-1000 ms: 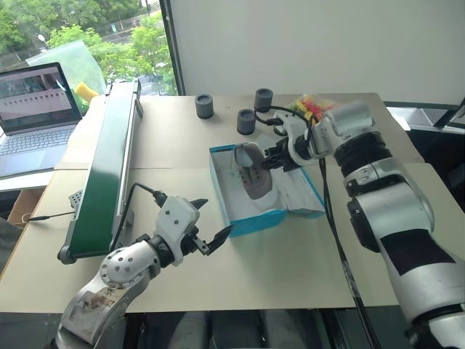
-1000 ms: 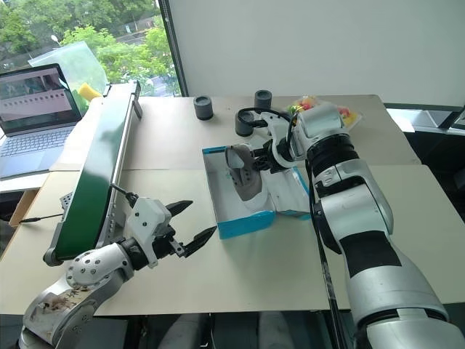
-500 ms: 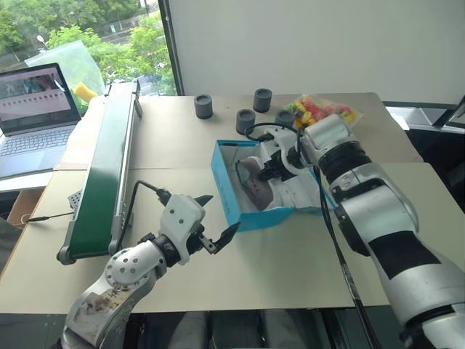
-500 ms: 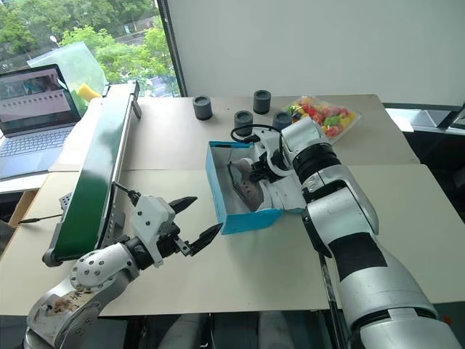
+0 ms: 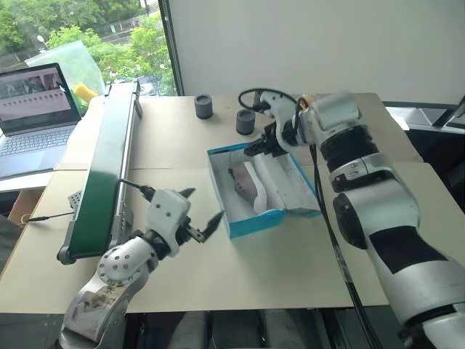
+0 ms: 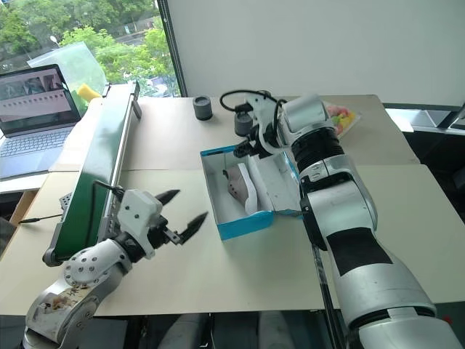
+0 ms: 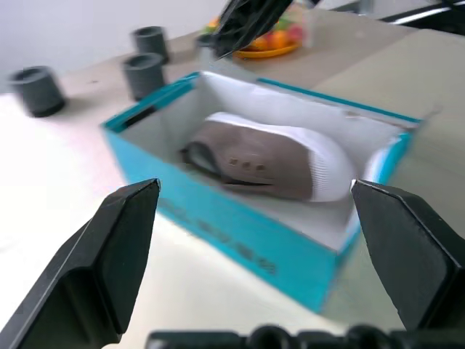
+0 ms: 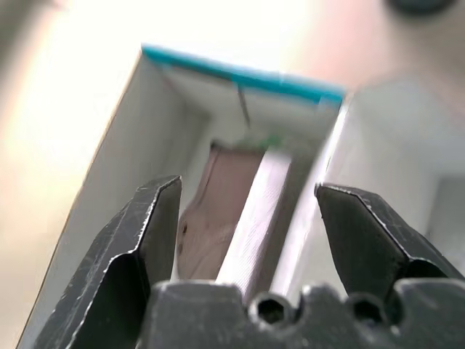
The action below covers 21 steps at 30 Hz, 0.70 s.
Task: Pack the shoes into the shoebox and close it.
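The blue shoebox [image 5: 240, 220] stands open in the middle of the table, its white-lined lid [image 5: 294, 182] folded out to the right. A grey shoe [image 5: 244, 183] with a white sole lies on its side inside the box. My right gripper [image 5: 256, 147] hovers open above the box's far end, holding nothing; in its wrist view its fingers [image 8: 149, 233] frame the shoe [image 8: 207, 222] below. My left gripper [image 5: 205, 203] is open and empty, a little left of the box's near corner, facing the shoebox [image 7: 218, 218] and the shoe [image 7: 269, 156].
A long green conveyor [image 5: 105, 163] runs along the left side, with a laptop [image 5: 36, 109] beyond it. Black cylinders [image 5: 204, 106] [image 5: 245, 121] stand behind the box. A tray of colourful items [image 6: 340, 116] sits at the back right.
My right gripper let go of the shoe, opened and rose toward the box's far end. The shoe now lies on its side in the box. My left gripper shifted slightly left and away.
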{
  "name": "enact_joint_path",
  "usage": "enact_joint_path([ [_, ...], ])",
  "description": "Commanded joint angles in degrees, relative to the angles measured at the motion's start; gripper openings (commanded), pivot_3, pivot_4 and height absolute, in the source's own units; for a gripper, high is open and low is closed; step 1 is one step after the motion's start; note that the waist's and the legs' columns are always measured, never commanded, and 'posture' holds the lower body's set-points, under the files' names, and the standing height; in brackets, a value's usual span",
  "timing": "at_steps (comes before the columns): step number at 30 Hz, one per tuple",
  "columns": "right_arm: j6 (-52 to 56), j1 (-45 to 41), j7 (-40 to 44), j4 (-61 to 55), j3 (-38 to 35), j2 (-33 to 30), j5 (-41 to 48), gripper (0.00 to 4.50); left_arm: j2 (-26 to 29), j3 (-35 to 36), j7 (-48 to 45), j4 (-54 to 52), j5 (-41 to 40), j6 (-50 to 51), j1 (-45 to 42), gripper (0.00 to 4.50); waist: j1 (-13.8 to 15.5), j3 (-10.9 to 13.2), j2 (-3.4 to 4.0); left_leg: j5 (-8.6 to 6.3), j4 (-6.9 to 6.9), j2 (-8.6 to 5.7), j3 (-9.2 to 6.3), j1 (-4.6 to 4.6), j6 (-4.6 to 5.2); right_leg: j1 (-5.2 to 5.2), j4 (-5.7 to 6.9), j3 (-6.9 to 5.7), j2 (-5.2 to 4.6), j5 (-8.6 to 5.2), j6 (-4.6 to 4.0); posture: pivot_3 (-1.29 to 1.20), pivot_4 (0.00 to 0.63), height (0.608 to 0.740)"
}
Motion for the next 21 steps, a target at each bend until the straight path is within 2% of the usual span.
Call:
enact_joint_path([
  [1,-3.6,9.4,6.7,-27.0,-3.0,0.9,9.5,3.51,-3.7,6.7,8.1,3.0,3.2,0.0,-2.8,4.50,0.0,0.0,-0.01,-0.01,0.01,0.01,-0.05,-0.03,-0.01,0.01,0.00,-0.05,0.00,0.00,0.01,0.00,0.150,0.740],
  [4,-5.8,22.7,11.3,-46.2,-2.7,0.6,16.5,3.51,-6.6,11.9,12.3,4.6,2.7,3.4,-4.3,4.50,0.0,0.0,-0.06,-0.07,0.07,0.04,-0.27,-0.14,-0.05,-0.01,0.13,-0.07,0.00,0.01,0.04,0.00,0.150,0.740],
  [6,-6.7,29.4,11.1,-52.2,-1.4,0.6,17.6,3.51,-7.0,14.8,13.7,5.1,2.7,4.6,-4.9,4.50,0.2,-0.1,-0.08,-0.14,0.23,0.03,-0.35,-0.25,-0.03,-0.02,0.13,-0.07,-0.01,0.04,0.08,0.00,0.150,0.740],
  [10,-13.0,40.3,8.9,-53.7,2.1,1.5,15.3,3.51,-4.9,19.4,12.7,7.6,1.7,7.3,-5.4,4.50,0.2,-0.1,-0.10,-0.14,0.46,-0.05,-0.34,-0.11,-0.04,0.05,0.10,-0.03,-0.06,0.07,0.12,0.00,0.150,0.740],
  [13,-16.8,44.0,8.8,-54.1,5.7,1.1,13.2,3.51,-1.9,21.1,11.3,10.6,2.7,7.7,-5.0,4.50,-0.1,-0.1,-0.09,-0.10,0.45,0.01,-0.28,0.27,-0.10,0.26,0.15,0.02,0.05,0.13,0.02,0.00,0.150,0.740],
  [17,-19.6,46.1,7.7,-53.2,8.7,1.0,10.9,4.42,1.2,21.6,9.4,11.9,2.8,8.1,-4.8,4.50,-0.2,-0.1,-0.10,-0.07,0.44,0.27,-0.22,0.36,-0.14,0.28,0.14,0.03,0.35,0.20,-0.11,0.00,0.150,0.740],
  [21,-23.4,47.4,4.5,-51.3,10.2,2.4,7.8,4.42,1.7,21.2,9.4,13.9,3.2,8.0,-5.7,4.50,-0.1,-0.1,-0.10,-0.07,0.42,0.34,-0.23,0.29,-0.16,0.22,0.13,0.04,0.34,0.21,-0.14,0.00,0.150,0.740],
])
